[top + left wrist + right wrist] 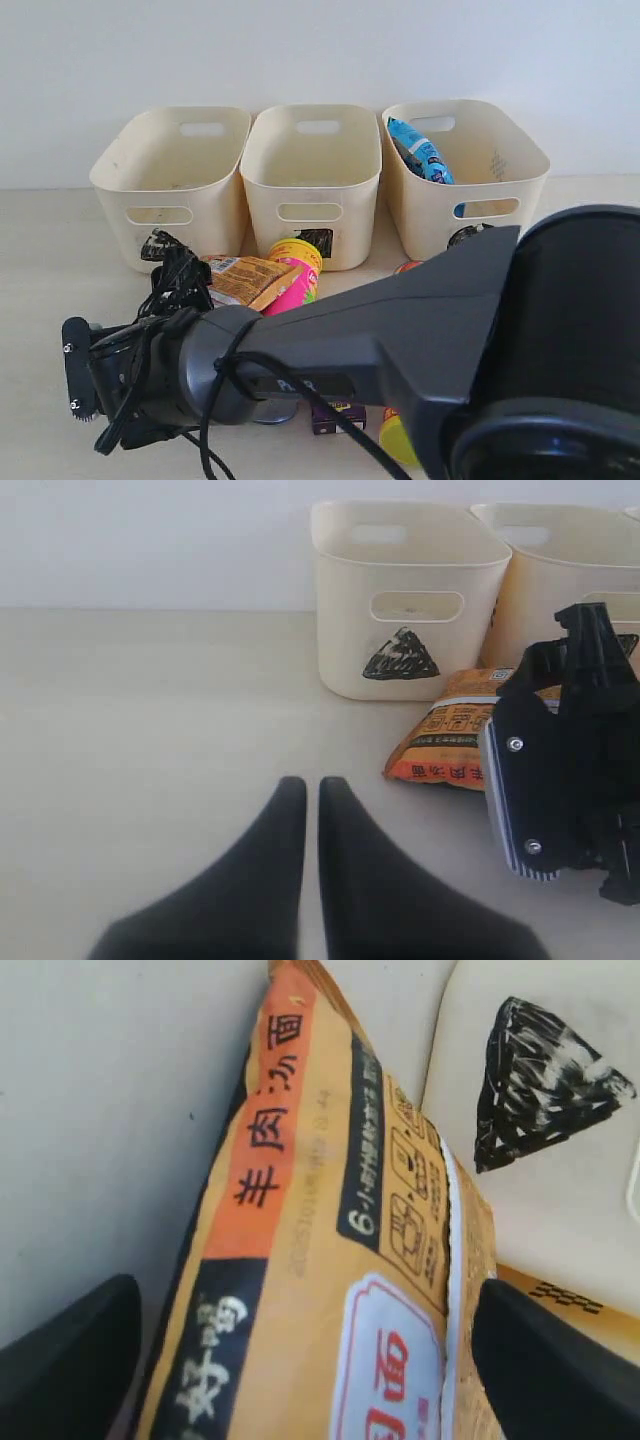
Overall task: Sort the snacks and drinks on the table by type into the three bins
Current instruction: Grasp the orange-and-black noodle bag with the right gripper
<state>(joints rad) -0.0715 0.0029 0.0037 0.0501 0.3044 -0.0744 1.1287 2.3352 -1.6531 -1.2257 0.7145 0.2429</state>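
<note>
In the exterior view, three bins (300,185) stand in a row at the back of the table (40,300), with one blue bag (420,150) leaning inside the right-hand bin. Two orange-brown bags lie in front of the left and middle bins, and one pink tube (298,288) lies on its side just beside them. One dark purple box (335,415) and one yellow-lidded tube (397,438) peep out from under the right arm (400,330), which crosses the foreground. In the left wrist view, the left gripper (312,815) hangs over bare table with its fingers together and nothing between them. In the right wrist view, the right gripper (310,1360) has its fingers spread wide, straddling one orange-brown bag beside the triangle-marked bin (560,1190). I cannot tell whether the pads touch it.
</note>
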